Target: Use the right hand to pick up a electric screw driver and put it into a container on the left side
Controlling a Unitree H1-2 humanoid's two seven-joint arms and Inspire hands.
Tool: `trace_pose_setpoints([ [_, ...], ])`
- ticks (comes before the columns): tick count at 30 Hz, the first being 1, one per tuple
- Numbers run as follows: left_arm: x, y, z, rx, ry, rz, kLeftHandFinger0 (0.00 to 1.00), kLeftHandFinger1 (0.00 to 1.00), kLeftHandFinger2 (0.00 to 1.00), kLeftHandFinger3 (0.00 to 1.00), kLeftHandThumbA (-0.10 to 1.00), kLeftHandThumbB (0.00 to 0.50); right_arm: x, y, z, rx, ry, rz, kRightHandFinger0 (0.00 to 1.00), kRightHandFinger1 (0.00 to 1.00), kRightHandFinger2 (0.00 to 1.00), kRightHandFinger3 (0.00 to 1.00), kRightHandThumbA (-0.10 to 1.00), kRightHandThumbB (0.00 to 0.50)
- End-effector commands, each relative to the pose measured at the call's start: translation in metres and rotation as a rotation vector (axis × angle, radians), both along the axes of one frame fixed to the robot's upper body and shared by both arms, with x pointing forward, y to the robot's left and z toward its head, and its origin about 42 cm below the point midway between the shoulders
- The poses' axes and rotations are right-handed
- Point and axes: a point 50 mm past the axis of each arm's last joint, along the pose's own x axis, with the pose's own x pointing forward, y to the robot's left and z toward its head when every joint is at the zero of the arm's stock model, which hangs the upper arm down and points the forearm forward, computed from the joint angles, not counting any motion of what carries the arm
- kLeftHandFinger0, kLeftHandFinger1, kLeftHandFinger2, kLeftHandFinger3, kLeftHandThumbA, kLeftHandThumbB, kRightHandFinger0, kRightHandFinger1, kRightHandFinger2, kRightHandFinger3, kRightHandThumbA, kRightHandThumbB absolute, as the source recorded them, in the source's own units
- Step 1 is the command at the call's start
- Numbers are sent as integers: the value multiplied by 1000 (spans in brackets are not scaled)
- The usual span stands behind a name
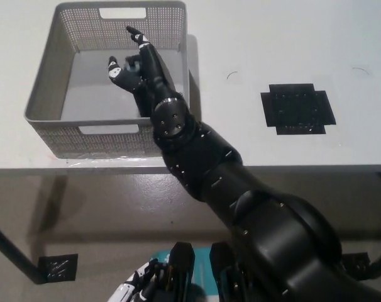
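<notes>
The right robot hand (135,61) is seen with fingers spread and nothing held, over the grey mesh container (43,88) at the upper left of the frame. The electric screw driver cannot be made out. The container is set on the white surface (253,44). The left robot hand (135,288) is partly seen at the bottom edge; its state cannot be told.

I see a black cross-shaped tape patch (297,108) right of centre on my white table (272,38), another black patch (58,267) on the floor lower left.
</notes>
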Motion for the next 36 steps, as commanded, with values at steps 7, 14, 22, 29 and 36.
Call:
trace_pose_setpoints([
  [7,4,-3,13,39,-76,-78,1000,1000,952,1000,1000,7,8,1,31,-118,-75,131,1000,1000,1000,1000,1000,421],
  [14,3,-4,11,34,-75,-82,1000,1000,958,1000,1000,11,11,-2,42,-103,-117,127,1000,1000,1000,1000,1000,382],
  [22,7,2,16,37,-71,-77,1000,1000,1000,1000,1000,10,32,-73,128,79,-381,59,1000,1000,1000,1000,1000,384],
  [29,6,8,11,44,-65,-56,1000,1000,1000,1000,1000,43,-14,-180,173,209,-586,21,1000,1000,1000,1000,1000,402],
  [36,1,25,8,47,-49,-6,1000,1000,1000,1000,1000,45,-89,-260,167,216,-761,-16,1000,1000,1000,1000,1000,341],
])
